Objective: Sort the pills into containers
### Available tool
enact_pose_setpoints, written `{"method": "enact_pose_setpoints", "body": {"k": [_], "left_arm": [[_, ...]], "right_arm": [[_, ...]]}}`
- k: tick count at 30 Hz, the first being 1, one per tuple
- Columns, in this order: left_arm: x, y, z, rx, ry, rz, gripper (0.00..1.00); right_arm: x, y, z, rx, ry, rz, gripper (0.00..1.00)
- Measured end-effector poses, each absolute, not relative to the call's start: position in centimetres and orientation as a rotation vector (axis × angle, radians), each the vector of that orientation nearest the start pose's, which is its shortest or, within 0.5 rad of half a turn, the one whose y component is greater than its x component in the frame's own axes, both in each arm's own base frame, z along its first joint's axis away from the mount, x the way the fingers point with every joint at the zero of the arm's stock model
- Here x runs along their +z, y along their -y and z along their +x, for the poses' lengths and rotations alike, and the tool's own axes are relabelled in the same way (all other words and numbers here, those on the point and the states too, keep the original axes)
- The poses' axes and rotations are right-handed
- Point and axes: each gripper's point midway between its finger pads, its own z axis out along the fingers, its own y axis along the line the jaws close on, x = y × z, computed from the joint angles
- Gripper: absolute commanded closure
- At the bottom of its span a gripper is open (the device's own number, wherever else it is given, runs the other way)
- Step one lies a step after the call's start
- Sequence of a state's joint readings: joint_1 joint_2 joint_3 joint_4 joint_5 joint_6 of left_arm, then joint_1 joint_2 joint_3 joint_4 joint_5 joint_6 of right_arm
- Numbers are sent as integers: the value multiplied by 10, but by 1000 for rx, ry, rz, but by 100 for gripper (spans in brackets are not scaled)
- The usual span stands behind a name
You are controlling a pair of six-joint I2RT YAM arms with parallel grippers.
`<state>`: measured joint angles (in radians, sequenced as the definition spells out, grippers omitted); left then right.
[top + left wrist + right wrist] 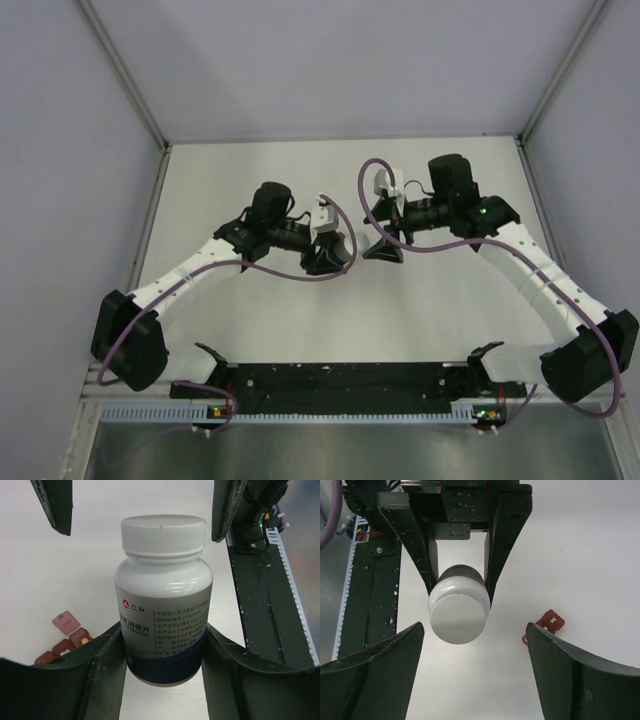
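The left arm reaches in from the left, forearm angled toward the middle, its claw (325,258) clamped on the body of a white pill bottle (162,600) held level above the counter (300,320). Facing it, the right arm's claw (383,250) stands spread wide at the bottle's cap (457,615), not touching it. The red-brown containers (65,642) lie on the counter beneath, one lid flipped open.

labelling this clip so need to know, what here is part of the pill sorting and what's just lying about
Part of the job:
pill bottle, held by the left gripper
red pill box
open right gripper

Just there:
black base plate
purple cables
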<state>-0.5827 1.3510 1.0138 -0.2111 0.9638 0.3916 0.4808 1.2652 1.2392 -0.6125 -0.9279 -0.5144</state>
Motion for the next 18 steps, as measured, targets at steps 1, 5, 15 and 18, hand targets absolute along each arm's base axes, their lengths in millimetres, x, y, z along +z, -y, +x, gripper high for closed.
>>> {"method": "enact_pose_setpoints", "body": {"k": [1,5,15,18], "left_arm": [[216,307,218,-1139,-1462,1432,100],[215,306,212,-1171,-1465,1445,100],[208,307,208,-1213,-1477,1461,100],[206,308,208,-1218,-1482,1464,100]], "right_arm": [[273,-263,226,988,-1524,-1412,22],[272,-265,223,990,-1516,-1428,28],[266,-269,221,1015,-1528,-1441,34],[263,-271,220,1024,-1533,-1448,41]]}}
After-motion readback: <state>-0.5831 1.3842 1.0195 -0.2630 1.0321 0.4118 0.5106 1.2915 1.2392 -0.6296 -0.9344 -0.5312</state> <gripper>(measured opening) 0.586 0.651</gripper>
